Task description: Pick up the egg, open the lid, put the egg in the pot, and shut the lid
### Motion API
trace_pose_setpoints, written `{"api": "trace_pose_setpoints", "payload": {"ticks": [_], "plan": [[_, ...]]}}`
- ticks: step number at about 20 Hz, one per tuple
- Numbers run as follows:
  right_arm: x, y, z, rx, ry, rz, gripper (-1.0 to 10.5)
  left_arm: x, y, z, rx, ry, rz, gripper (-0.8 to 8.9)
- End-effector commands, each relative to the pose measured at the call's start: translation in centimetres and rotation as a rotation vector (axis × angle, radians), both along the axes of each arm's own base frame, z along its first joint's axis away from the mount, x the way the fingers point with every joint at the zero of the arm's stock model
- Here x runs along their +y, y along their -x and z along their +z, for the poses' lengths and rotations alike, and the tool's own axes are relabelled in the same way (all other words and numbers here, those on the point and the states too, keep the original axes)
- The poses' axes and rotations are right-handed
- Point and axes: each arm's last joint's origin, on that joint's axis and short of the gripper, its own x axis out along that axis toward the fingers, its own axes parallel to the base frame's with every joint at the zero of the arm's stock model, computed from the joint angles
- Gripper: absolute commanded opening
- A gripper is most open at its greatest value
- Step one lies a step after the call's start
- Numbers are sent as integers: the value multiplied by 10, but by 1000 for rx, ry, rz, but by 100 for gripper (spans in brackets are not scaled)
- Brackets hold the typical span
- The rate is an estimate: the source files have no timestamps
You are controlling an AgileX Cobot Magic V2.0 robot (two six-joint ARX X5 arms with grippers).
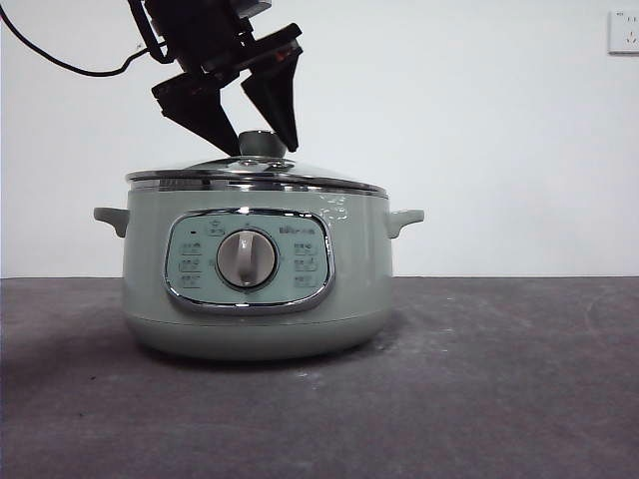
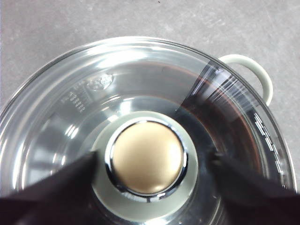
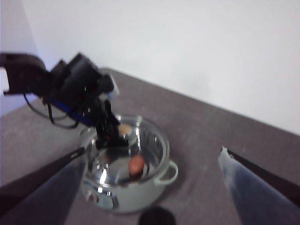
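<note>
Pot: the pale green pot (image 1: 255,289) stands left of centre in the front view on the dark grey table (image 1: 499,379), its control panel and dial (image 1: 247,258) facing the camera, one small handle at each side.
Lid: the glass lid (image 1: 255,172) sits on the pot with its chrome rim level all round; the knob (image 1: 262,143) rises at its middle. In the left wrist view the lid (image 2: 140,84) fills most of the frame, and the knob (image 2: 146,157) shows a gold-toned top inside a chrome ring.
Left gripper: the left gripper (image 1: 252,125) comes down from the upper left of the front view. Its jaws are spread, one tip on each side of the knob, and a gap shows between each jaw and the knob in the left wrist view (image 2: 150,161).
Egg: the reddish-brown egg (image 3: 136,165) shows through the glass in the right wrist view, inside the pot (image 3: 129,180), lower centre of that frame.
Right gripper: the right gripper (image 3: 152,161) hangs well apart from the pot, its jaws wide apart at the lower corners of its own view.
Wall: plain white behind the table, with a socket (image 1: 623,32) at the upper right of the front view.
</note>
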Motion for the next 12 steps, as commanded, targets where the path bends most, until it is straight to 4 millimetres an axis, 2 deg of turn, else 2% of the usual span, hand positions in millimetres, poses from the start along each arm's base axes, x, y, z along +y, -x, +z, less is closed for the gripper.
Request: {"api": "trace_pose_setpoints", "payload": {"ticks": [1, 4, 7, 9, 12], "plan": [[1, -2, -3, 35, 10, -2, 473, 1, 2, 1, 4, 6, 4, 504], [1, -1, -8, 80, 37, -2, 473, 6, 10, 16, -31, 24, 5, 504], [3, -3, -11, 116, 63, 3, 473, 14, 25, 39, -87, 56, 4, 504], [5, -3, -15, 162, 67, 55, 473, 23, 42, 57, -112, 70, 3, 503], [12, -7, -21, 253, 84, 141, 472, 43, 80, 81, -93, 71, -7, 503]]}}
